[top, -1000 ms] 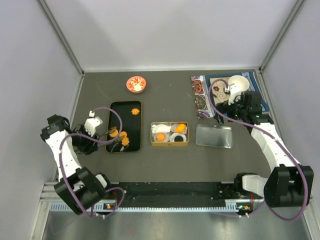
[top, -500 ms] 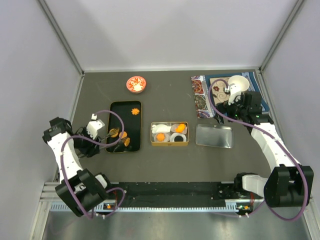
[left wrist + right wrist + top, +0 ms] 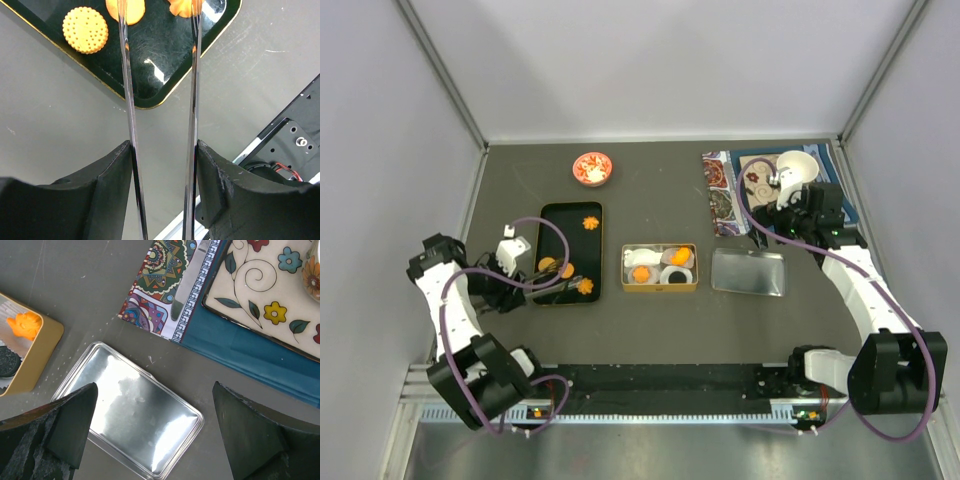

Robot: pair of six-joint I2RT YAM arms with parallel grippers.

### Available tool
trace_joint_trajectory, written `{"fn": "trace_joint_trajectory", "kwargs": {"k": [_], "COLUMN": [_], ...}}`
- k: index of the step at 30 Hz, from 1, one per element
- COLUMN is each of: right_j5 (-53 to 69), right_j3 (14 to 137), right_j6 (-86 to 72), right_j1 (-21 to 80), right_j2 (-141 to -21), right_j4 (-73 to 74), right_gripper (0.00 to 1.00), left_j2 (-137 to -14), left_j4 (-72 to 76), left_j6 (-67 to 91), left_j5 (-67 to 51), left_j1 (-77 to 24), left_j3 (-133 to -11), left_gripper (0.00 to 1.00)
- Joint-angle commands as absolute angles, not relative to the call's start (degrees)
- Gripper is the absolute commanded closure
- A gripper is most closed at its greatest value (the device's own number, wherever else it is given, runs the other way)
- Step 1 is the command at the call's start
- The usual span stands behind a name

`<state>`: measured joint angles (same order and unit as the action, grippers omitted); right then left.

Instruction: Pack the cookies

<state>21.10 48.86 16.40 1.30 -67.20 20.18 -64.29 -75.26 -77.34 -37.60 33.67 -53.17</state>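
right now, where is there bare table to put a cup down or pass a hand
Bare table lies between the red bowl and the patterned cloth, and along the near strip in front of the gold tin and silver lid. Crowded: black tray, tin and lid sit close in a row.

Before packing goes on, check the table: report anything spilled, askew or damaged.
Nothing spilled or broken. The cookies lie inside the black tray and the gold tin. Only the silver lid lies off the tin, flat beside it and slightly askew.
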Motion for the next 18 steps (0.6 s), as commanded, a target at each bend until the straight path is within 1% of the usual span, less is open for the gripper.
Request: {"fn": "trace_joint_trajectory", "kwargs": {"k": [1, 7, 18], "right_j5": [21.6, 21.5, 21.5], "right_j3": [51.8, 51.8, 51.9], "right_j6": [16.9, 16.9, 17.0], "right_j1": [0.6, 0.7, 0.7], "right_j2": [-67.5, -67.3, -67.3], "right_j4": [19.4, 19.5, 19.5], "right_gripper": [0.01, 0.01, 0.01], "left_j2": [-64.9, -66.4, -69.6], "left_j4": [-76.6, -74.8, -71.7], "left_j6": [-76.6, -73.2, -71.5], "left_j5": [-42.1, -43.8, -42.5], "left_j1": [33.5, 33.5, 33.2], "left_j3": [-54.8, -56.0, -57.5], "left_gripper": [0.44, 0.44, 0.44]}}
